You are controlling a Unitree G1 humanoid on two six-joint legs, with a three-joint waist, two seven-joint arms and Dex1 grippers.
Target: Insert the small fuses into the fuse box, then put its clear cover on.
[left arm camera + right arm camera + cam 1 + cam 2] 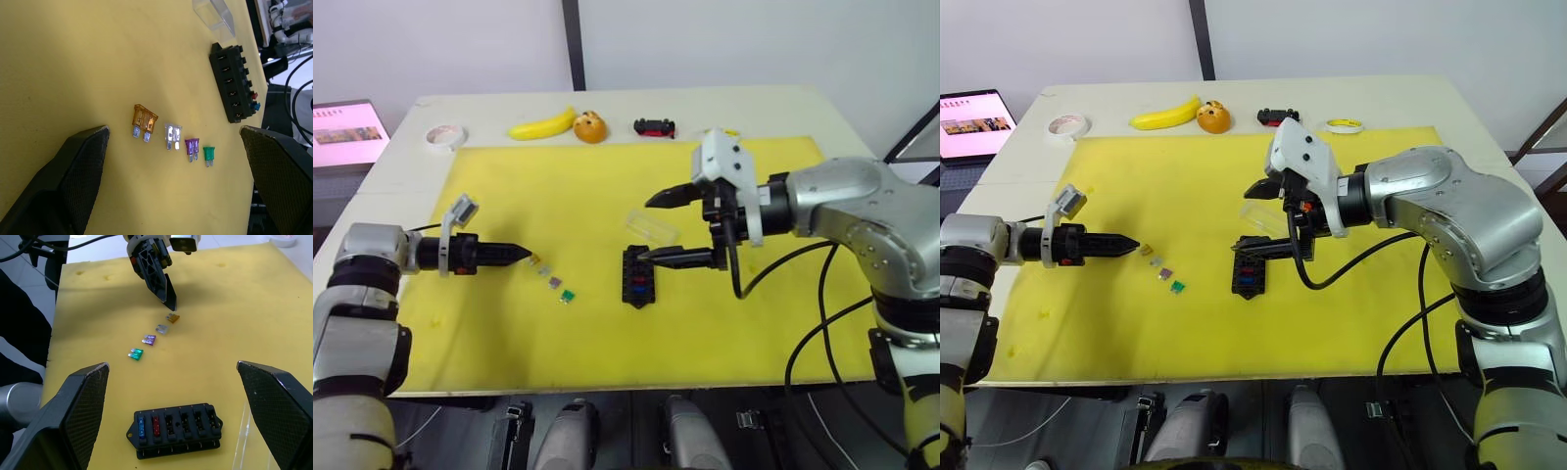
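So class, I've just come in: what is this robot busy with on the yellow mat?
It is loading small fuses into a black fuse box. A blue and a red fuse already sit side by side at one end. The open left hand hovers over four loose fuses lined up on the mat; the open right hand is above the box. The clear cover lies beside the box.

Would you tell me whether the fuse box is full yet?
Not full: the fuse box holds a blue and a red fuse; its other slots look empty.

The yellow mat (607, 323) looks matt and soft, faintly grainy. The fuse box (176, 431) is matt black plastic, the clear cover (215, 17) glossy transparent plastic, the small fuses (168, 137) translucent with metal prongs.
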